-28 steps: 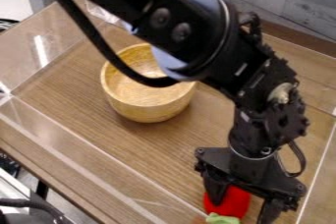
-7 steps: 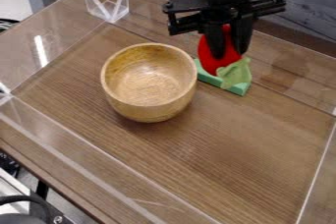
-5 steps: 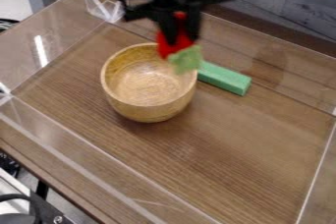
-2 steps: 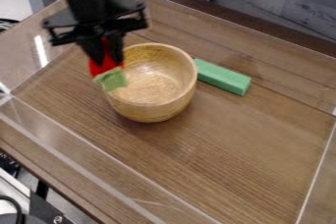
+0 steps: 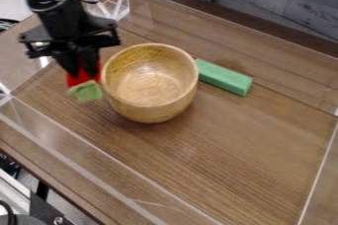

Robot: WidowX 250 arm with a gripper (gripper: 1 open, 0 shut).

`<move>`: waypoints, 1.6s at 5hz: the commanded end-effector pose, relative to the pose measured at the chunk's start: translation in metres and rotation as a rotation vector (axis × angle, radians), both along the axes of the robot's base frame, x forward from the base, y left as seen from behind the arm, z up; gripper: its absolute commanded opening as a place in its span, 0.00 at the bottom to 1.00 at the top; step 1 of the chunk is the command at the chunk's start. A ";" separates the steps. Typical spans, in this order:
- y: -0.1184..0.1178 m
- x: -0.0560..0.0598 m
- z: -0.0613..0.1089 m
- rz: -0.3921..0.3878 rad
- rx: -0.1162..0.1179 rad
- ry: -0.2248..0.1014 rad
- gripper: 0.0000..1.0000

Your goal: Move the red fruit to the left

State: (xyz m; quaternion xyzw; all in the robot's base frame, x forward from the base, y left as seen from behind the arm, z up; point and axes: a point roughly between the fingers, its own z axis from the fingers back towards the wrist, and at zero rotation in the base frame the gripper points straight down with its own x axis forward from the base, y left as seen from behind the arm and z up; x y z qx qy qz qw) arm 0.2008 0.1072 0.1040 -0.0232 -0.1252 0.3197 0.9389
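Note:
The red fruit (image 5: 82,74), small and glossy with a green leafy cap (image 5: 87,91) pointing down, hangs between the black fingers of my gripper (image 5: 77,65). The jaws are shut on it. The gripper and fruit are just left of the wooden bowl (image 5: 150,82), above the wooden table top near its left side. Whether the green cap touches the table I cannot tell.
A flat green rectangular block (image 5: 224,76) lies right of the bowl. Clear plastic walls (image 5: 40,46) ring the table surface, with a clear corner piece (image 5: 111,5) at the back left.
My gripper has carried the red fruit leftward from above the green block, over the bowl, to a spot just left of the bowl. It has also come lower.

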 end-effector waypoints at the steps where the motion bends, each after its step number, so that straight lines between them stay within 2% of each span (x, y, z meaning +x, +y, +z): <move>1: 0.021 -0.003 0.006 -0.005 0.032 -0.007 0.00; 3: 0.046 -0.002 0.001 -0.103 0.062 0.033 0.00; 5: 0.076 0.007 -0.014 -0.090 0.079 0.074 0.00; 7: 0.077 0.013 -0.029 -0.265 0.090 0.095 0.00; 8: 0.084 0.009 -0.028 -0.251 0.090 0.104 0.00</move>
